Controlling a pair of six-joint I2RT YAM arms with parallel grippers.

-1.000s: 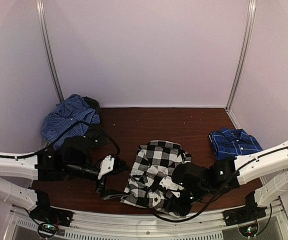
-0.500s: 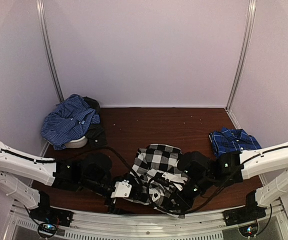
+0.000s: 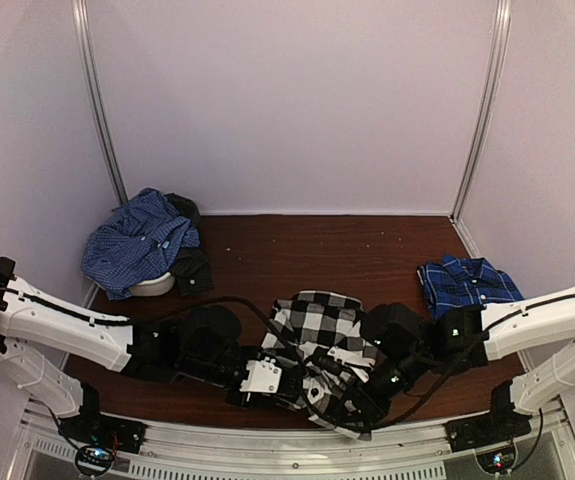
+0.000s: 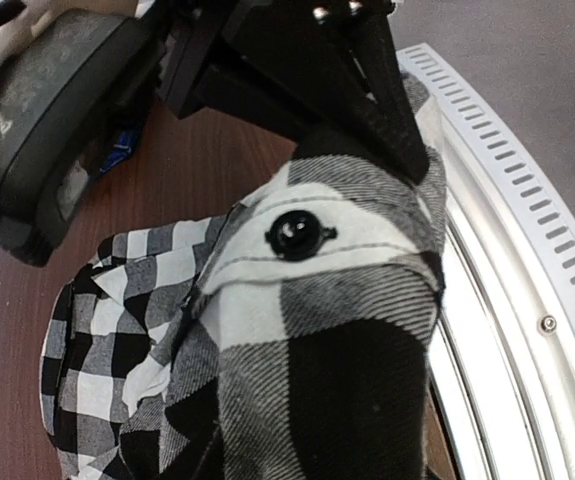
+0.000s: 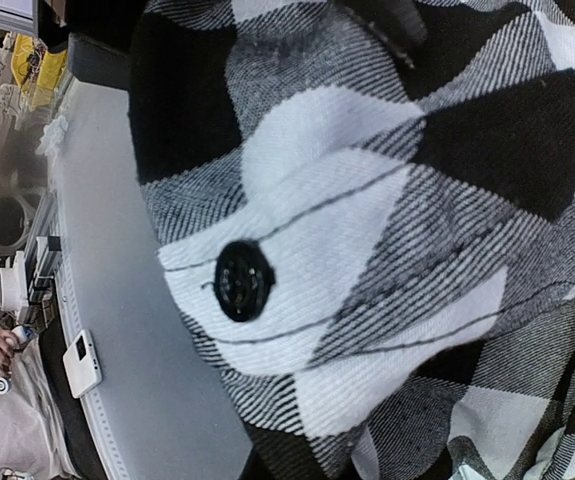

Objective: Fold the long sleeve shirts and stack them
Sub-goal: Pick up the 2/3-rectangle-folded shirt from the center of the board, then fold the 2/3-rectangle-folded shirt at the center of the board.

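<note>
Long sleeve shirts: two on surface point(image 3: 307, 250), one in bin; two claws.
Top: one check shirt point(image 3: 317, 320), bunched, long axis running away from left claw point(image 3: 289, 383) and right claw point(image 3: 352, 400); folded blue shirt point(image 3: 465, 282) beyond-right of right claw; heaped blue shirt point(image 3: 137, 240) beyond-left of left claw.
Left wrist only: check shirt point(image 4: 307, 330) close up, one black button point(image 4: 293, 233); claw's grip hidden, cannot tell.
Right wrist: check shirt point(image 5: 367, 200) fills view, one button point(image 5: 242, 281); grip likewise untellable.

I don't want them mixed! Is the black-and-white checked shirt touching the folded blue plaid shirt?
Apart. Top view shows bare brown table between the black-and-white checked shirt and folded blue plaid shirt.
</note>
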